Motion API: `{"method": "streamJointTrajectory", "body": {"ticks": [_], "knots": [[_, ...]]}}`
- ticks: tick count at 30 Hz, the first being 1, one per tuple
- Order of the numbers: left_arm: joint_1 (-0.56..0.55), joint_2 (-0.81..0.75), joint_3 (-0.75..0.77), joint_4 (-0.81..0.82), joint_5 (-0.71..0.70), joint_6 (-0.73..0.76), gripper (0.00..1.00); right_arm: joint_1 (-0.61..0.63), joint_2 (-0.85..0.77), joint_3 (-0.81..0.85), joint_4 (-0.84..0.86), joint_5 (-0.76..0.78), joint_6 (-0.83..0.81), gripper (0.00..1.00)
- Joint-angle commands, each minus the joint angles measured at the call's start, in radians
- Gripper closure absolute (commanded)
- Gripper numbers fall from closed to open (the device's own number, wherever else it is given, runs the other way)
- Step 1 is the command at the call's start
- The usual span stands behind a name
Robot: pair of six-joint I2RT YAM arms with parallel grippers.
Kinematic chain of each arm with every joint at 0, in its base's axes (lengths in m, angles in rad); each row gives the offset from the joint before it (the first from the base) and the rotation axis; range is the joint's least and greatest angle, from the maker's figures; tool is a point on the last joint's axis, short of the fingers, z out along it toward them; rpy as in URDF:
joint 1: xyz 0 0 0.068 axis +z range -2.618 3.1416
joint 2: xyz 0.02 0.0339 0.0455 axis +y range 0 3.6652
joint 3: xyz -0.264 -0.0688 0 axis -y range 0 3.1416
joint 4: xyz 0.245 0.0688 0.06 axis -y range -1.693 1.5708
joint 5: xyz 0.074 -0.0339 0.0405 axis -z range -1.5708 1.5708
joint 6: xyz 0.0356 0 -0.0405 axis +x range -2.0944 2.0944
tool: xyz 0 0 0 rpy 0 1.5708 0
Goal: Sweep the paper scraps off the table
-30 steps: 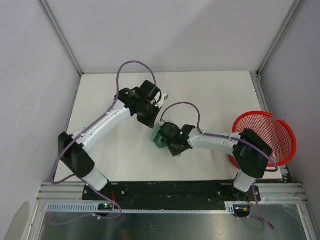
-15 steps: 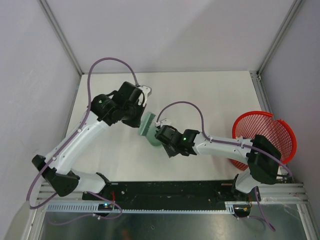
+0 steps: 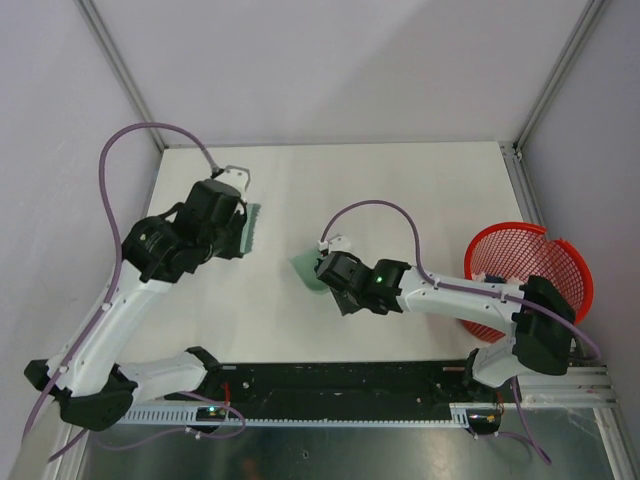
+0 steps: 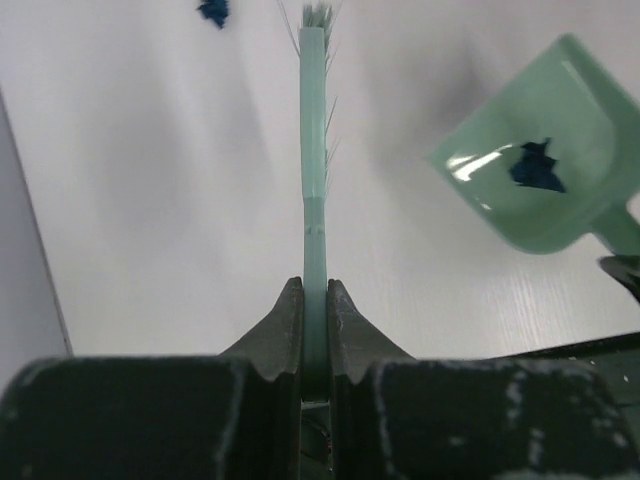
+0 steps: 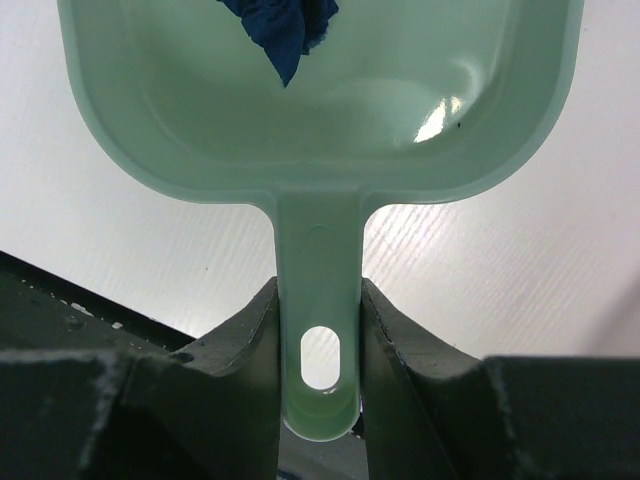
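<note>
Left gripper (image 4: 314, 300) is closed tight on the thin, flat handle of the pale green brush (image 4: 313, 150). Its wrist camera sees the brush edge-on, with fine bristles spreading at the far end. Right gripper (image 5: 320, 325) is clamped on the handle of the matching dustpan (image 5: 320, 110), with the fingers on both sides of the oval hanging hole. The pan is held up above the middle of the table (image 3: 420, 190), well apart from the brush.

Of the paper scraps (image 5: 283, 28) I can find two. One lies inside the dustpan, toward its front lip. A second scrap (image 4: 213, 11) lies on the bare table beyond the brush tip, a little to the left in the left wrist view.

The scraps are dark blue, crumpled and irregular, and I judge them very light and soft. They seem too small for these fingers to take hold of, so the bristles should push them, low and slowly. A quick stroke could flick one away.

The dustpan is stiff, glossy plastic with rounded corners and a shallow wall. It is surely slippery inside, so the loose scrap may slide out if the pan tips forward. The tabletop is white, matte and finely ribbed. A red mesh basket (image 3: 525, 275) stands at its right edge.
</note>
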Motion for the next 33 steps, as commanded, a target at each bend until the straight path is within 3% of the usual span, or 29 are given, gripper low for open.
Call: {"method": "streamJointTrajectory", "body": {"ticks": [1,17,33], "knots": [[0.026,-0.053,-0.074,0.026,-0.118,-0.051,1.0,0.004,-0.058,0.049,-0.065,0.044,0.05,1.0],[0.072,-0.184,-0.503,0.271,-0.146,-0.146,1.0,-0.058,-0.227,0.155,-0.274,0.053,0.152,1.0],[0.073,-0.183,-0.55,0.333,-0.106,-0.129,1.0,-0.185,-0.495,0.155,-0.483,0.1,0.24,1.0]]}}
